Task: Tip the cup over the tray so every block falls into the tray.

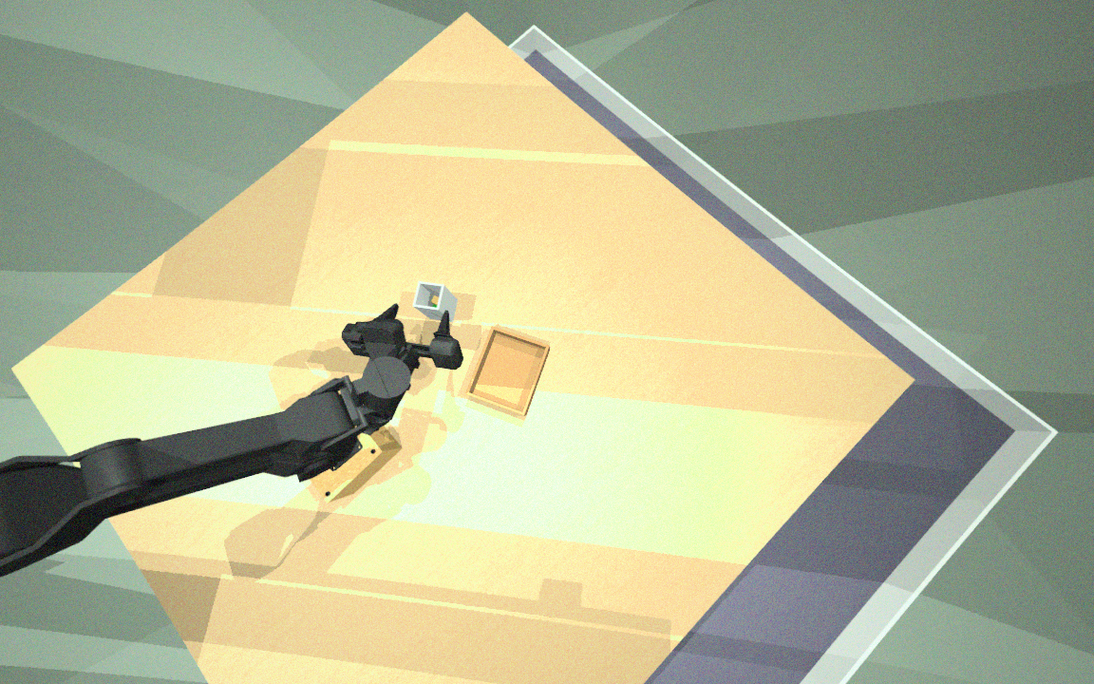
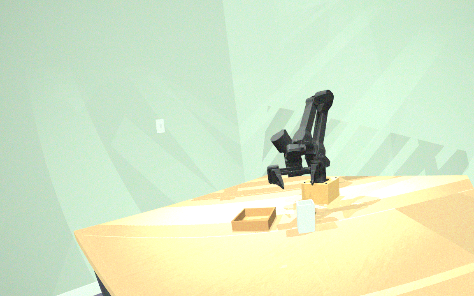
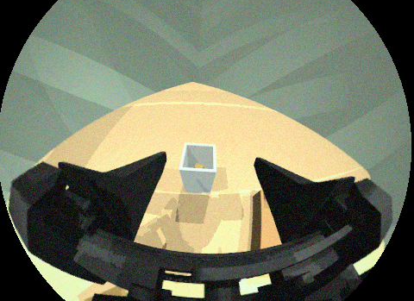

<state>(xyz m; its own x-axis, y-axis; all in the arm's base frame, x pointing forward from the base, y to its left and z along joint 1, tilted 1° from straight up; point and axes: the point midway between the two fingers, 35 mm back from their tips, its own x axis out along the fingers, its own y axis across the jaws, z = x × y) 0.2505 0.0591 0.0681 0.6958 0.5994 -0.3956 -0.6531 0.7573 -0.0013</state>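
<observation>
Jaws wide apart, cup standing upright just ahead!

Here I am, the gripper (image 1: 421,309) (image 2: 297,186) (image 3: 212,159), up above the table (image 1: 619,476) (image 2: 194,264) (image 3: 207,124), and my jaws are spread wide with nothing clamped between them. My black fingers reach forward, one on the left, one on the right, and neither has hold of anything. The arm (image 1: 219,446) (image 2: 307,117) that carries me is sharply folded; the exterior view shows its elbow high over its wooden base block (image 1: 349,472) (image 2: 333,189).

Next out, and it's the big one: the pale cup (image 1: 448,303) (image 2: 305,217) (image 3: 198,180)! It's square-sided, open at the top and upright on the table. My wrist view frames it between the two fingers, a little left of the middle, standing out beyond my reach. And look inside: an orange block (image 1: 434,299) (image 3: 198,166) shows down in the cup, and from the top there's a bit of green beside it too. How many blocks are in there, I cannot tell.

Over to the right, near the cup but apart from it, the shallow brown tray (image 1: 508,371) (image 2: 251,225) (image 3: 269,223) lies flat, and no block shows in it. My right finger hides much of it from the wrist view.

Farther on, the tabletop runs out to a corner, striped with light and shadow. In the exterior view, pale green walls (image 2: 121,73) rise behind everything, with a small white plate (image 2: 160,126) on the left one.
</observation>
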